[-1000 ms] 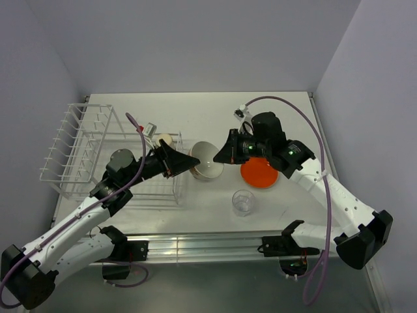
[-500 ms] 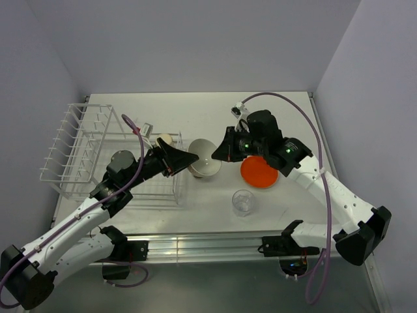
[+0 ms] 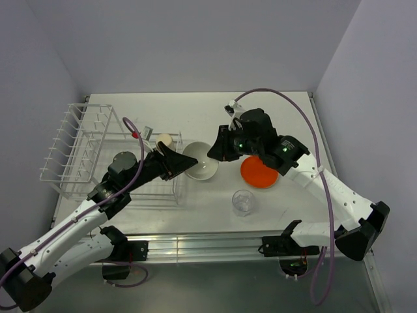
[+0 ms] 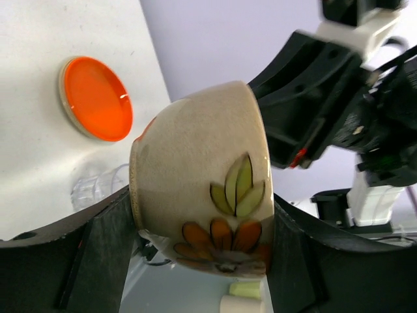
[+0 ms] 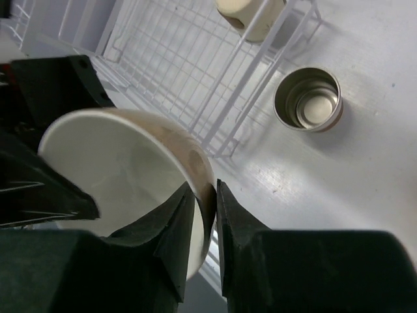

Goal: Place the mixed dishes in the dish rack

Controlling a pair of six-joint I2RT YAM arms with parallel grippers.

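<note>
Now a mid-air handover beside the rack (image 3: 78, 150): the bowl (image 3: 202, 168) hangs tilted above the table (image 3: 273, 114). Left jaws are clamped across its walls. Right jaws straddle the rim; gripping or slack, can't tell. Likely next: right must let go and back off, then left carries the bowl into the rack.

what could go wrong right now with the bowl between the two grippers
1. The cream-white bowl is tilted between the fingers of the left gripper while the right gripper straddles its rim. If one lets go before the other holds firmly, the bowl may drop.
2. The wires of the dish rack stand close beside the bowl, so a quick swing toward the rack might clip them.
</note>
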